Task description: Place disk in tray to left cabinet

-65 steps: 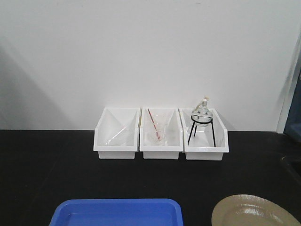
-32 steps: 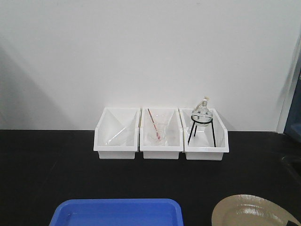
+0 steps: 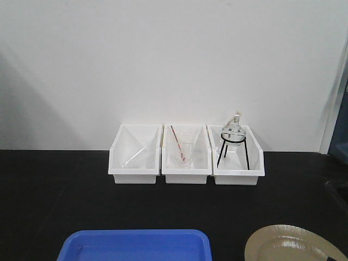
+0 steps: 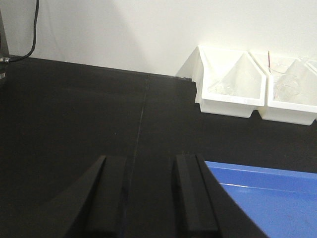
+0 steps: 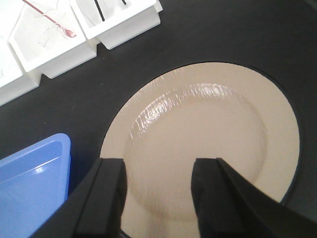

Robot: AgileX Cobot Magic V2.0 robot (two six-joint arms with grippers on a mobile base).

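The beige disk (image 3: pixel 291 246) with a thin black rim lies flat on the black table at the front right, cut off by the frame's bottom edge. It fills the right wrist view (image 5: pixel 208 119). The blue tray (image 3: pixel 136 244) lies to its left, apart from it, and also shows in the left wrist view (image 4: pixel 267 198) and the right wrist view (image 5: pixel 29 183). My right gripper (image 5: pixel 159 168) is open and empty, hovering over the disk's near part. My left gripper (image 4: pixel 147 163) is open and empty above bare table, just left of the tray's corner. The cabinet is out of view.
Three white open-fronted bins (image 3: pixel 186 163) stand in a row against the white wall; the right one holds a glass flask on a black tripod (image 3: pixel 234 138), the middle one glassware with a red rod. A black cable (image 4: pixel 30 34) hangs at far left.
A small dark tip has come into the bottom right corner of the front view, over the disk's edge. The disk, tray and bins have not moved.
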